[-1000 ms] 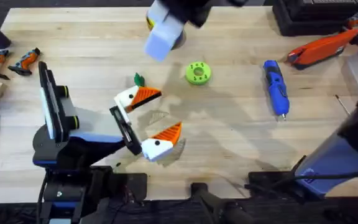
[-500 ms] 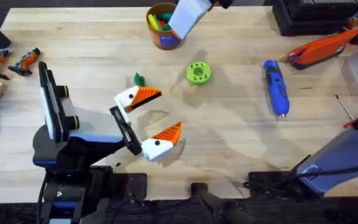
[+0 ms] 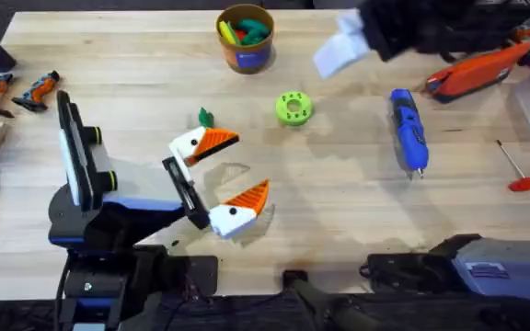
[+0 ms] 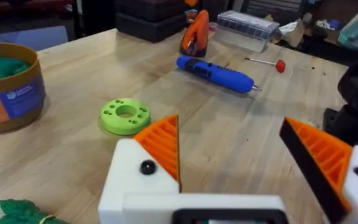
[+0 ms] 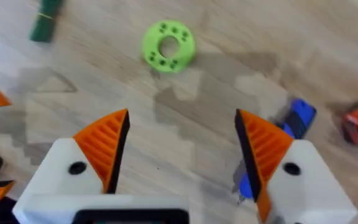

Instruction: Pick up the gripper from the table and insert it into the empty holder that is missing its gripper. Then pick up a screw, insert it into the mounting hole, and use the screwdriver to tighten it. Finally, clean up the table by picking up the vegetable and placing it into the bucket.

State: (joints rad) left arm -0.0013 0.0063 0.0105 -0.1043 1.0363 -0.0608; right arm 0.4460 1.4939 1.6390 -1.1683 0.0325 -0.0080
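Note:
The bucket [image 3: 244,57] stands at the back centre with green and yellow pieces inside; it is also in the left wrist view [image 4: 8,102]. A small dark-green vegetable [image 3: 206,118] lies on the table just behind my left gripper [image 3: 251,164], which rests open and empty. Both of its white holders [image 4: 129,180] carry orange wedges [image 4: 163,143]. The blue screwdriver [image 3: 409,129] lies at the right. My right gripper [image 3: 340,53] hangs blurred above the table between bucket and screwdriver. Its wrist view shows it open [image 5: 182,149] with nothing between the orange pads. Loose screws are out of view.
A lime-green disc [image 3: 293,108] lies mid-table. An orange-and-black tool [image 3: 477,69] sits at the back right, and a red-handled rod [image 3: 518,173] lies near the right edge. Small tools and cards line the left edge [image 3: 17,92].
My right gripper has swung from above the bucket to the right, uncovering the bucket and its green contents. The right arm's body has dropped lower, exposing the red-handled rod. The left arm is still.

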